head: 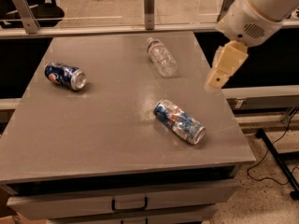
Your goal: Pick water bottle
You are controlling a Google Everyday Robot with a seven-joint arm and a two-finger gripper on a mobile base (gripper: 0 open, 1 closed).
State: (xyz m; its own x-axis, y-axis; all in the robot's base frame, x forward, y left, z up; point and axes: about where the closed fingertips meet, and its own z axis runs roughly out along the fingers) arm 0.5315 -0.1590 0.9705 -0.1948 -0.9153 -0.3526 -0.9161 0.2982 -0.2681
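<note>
Lying on its side toward the far edge of the matte grey table [93, 134], the water bottle [162, 57] is clear ribbed plastic, its white cap pointing away. Nearer sits a crinkled silver-blue-red can [180, 122], and a smooth blue can [65, 75] lies left. The cream gripper [217, 80] hangs beyond the table's right edge; it is fully open.

Grey worktop [93, 129]: water bottle [161, 58] lying at back, blue can [65, 76] left, crinkled can [180, 122] front-right; pincer [217, 80] by right edge.
</note>
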